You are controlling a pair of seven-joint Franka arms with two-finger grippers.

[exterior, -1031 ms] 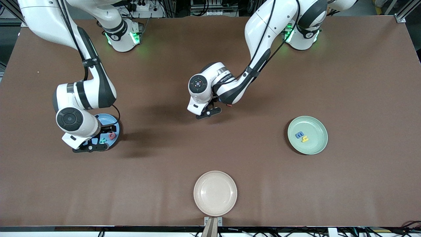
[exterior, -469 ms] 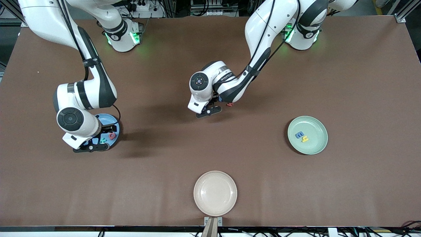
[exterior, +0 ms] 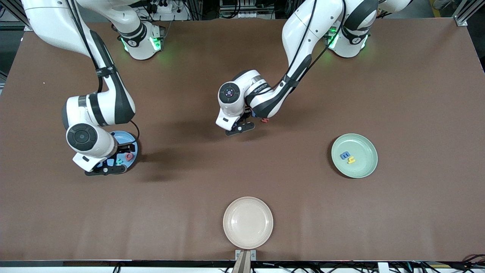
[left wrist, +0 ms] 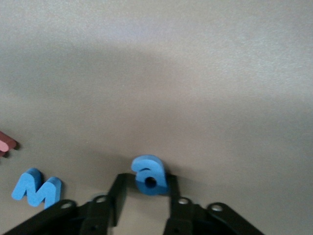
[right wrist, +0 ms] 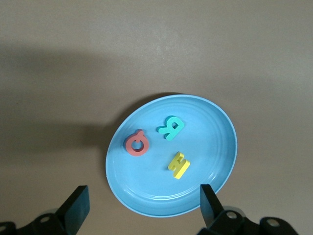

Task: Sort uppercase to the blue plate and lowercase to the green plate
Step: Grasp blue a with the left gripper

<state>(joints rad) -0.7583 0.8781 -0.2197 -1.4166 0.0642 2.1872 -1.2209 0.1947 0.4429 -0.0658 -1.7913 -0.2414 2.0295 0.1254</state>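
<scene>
My left gripper point(exterior: 238, 128) is low over the table's middle. In the left wrist view the left gripper point(left wrist: 145, 182) is open, its fingers on either side of a small blue lowercase letter point(left wrist: 149, 175) that lies on the table. One finger touches the letter and the other stands a little off it. The blue M point(left wrist: 36, 188) and the red w point(left wrist: 5, 143) lie close by; the red w also shows in the front view point(exterior: 265, 120). My right gripper point(right wrist: 142, 210) is open and empty over the blue plate point(right wrist: 215, 147), which holds the red Q point(right wrist: 134, 143), teal R point(right wrist: 171, 128) and yellow H point(right wrist: 179, 165). The green plate point(exterior: 363, 146) holds the blue e point(exterior: 344, 155) and yellow h point(exterior: 351, 160).
A cream-beige plate point(exterior: 247, 222) sits near the table's front edge, nearer the front camera than the left gripper. The blue plate point(exterior: 123, 137) lies toward the right arm's end and the green plate toward the left arm's end.
My left gripper has barely moved and is closing around the small blue letter. My right gripper has barely moved over the blue plate.
</scene>
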